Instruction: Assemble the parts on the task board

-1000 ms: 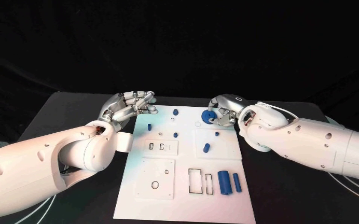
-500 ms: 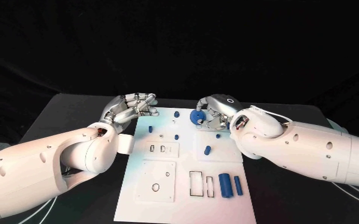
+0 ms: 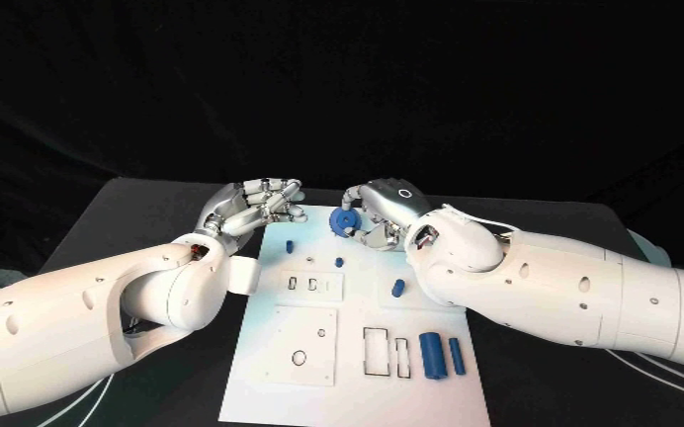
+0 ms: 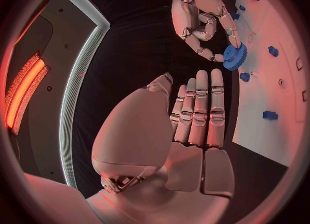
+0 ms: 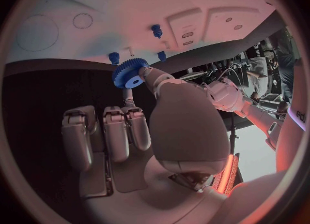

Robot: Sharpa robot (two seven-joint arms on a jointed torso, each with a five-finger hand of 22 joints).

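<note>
Two hands meet at the far end of the task board (image 3: pixel 357 348). Your right hand (image 3: pixel 383 208) pinches a blue gear (image 3: pixel 342 220) at its fingertips, above the board's far edge; from the head camera you see the gear only partly, tucked against the fingers. Your right wrist camera gives you the gear (image 5: pixel 129 73) whole, toothed and with a centre hole, gripped between thumb and a finger, with small blue pegs (image 5: pixel 156 30) standing on the board beyond. Your left hand (image 3: pixel 254 205) sits just off the board's far left corner, holding nothing; the left wrist camera shows its fingers (image 4: pixel 197 105) straight and side by side, and the right hand holding the gear (image 4: pixel 235 57) beyond them.
</note>
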